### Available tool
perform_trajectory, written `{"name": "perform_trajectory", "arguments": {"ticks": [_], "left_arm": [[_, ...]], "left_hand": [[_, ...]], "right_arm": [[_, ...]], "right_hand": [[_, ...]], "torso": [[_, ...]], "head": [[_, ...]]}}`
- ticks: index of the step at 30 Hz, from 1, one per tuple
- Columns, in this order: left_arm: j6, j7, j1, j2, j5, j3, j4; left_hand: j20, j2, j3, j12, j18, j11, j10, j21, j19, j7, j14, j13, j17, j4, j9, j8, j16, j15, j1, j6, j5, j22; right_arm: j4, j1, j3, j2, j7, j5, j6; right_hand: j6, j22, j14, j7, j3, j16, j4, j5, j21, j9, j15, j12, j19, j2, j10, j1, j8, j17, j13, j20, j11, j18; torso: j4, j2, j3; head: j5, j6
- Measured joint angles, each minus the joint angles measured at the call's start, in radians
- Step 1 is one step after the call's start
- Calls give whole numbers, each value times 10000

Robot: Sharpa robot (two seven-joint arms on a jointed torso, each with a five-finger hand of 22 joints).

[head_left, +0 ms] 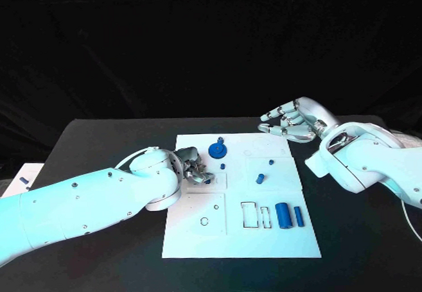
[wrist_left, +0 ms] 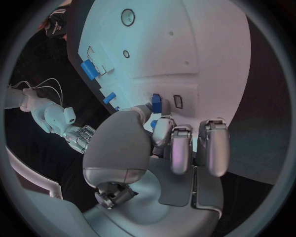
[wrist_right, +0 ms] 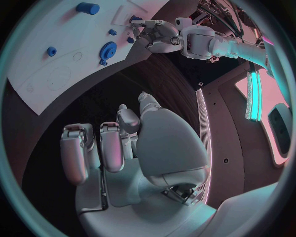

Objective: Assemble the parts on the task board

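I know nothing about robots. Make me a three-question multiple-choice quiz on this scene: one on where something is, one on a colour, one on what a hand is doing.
1. Where does the blue gear lie?
A. Near the board's far edge
B. On the black table off the board
C. At the board's near edge

2. What colour is the task board?
A. Grey
B. White
C. Black

3. What is the right hand doing?
A. Gripping the gear
B. Pressing on the board
C. Holding nothing, raised beyond the board's far right corner

Answers:
1 A, the gear sits at the far end of the white plate.
2 B, it shows white against the black table.
3 C, its fingers are apart and empty.
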Motion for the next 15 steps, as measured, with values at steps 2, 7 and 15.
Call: {"name": "perform_trajectory", "arguments": {"ticks": [2, 7, 15], "left_arm": [[7, 0, 1, 11, 15, 1, -21], [41, 0, 6, 40, 82, 6, -84], [113, 0, 22, 82, 228, 16, -196]], "left_hand": [[0, 0, 7, 0, 0, 0, 0, 0, 0, 0, 0, 0, 0, -6, 0, 36, 0, 0, 0, 1, 0, 0], [0, -59, 41, 0, 0, 0, 0, 0, 0, -53, -37, -21, 0, -40, -18, 37, 0, -37, -149, 91, 0, 0], [-37, -185, 354, 0, 0, -43, 41, 0, 37, -124, -38, 30, -1, -353, -57, 37, 0, -37, -658, 301, 0, 0]], "right_arm": [[5, 0, 0, -1, 1, 2, 0], [27, 0, 0, -2, 5, 9, 1], [98, 4, 0, -12, 10, 17, 2]], "right_hand": [[0, 0, 0, 0, 0, 0, 0, 0, 0, 0, 0, 0, 0, 0, 0, 0, 0, 0, 0, 0, 0, 0], [0, -1, 0, 0, 0, -37, 0, 0, 1, 0, 0, -39, 0, 0, 0, 0, 0, 0, -17, 0, 0, 0], [0, -2, 0, 0, 0, -37, 0, 62, 1, 0, 0, -39, 0, 41, 0, 41, 0, 0, -29, 0, 0, 0]], "torso": [[0, 0, 3], [2, 0, 10], [1, 0, 12]], "head": [[-6, 2], [-13, 13], [-11, 12]]}}
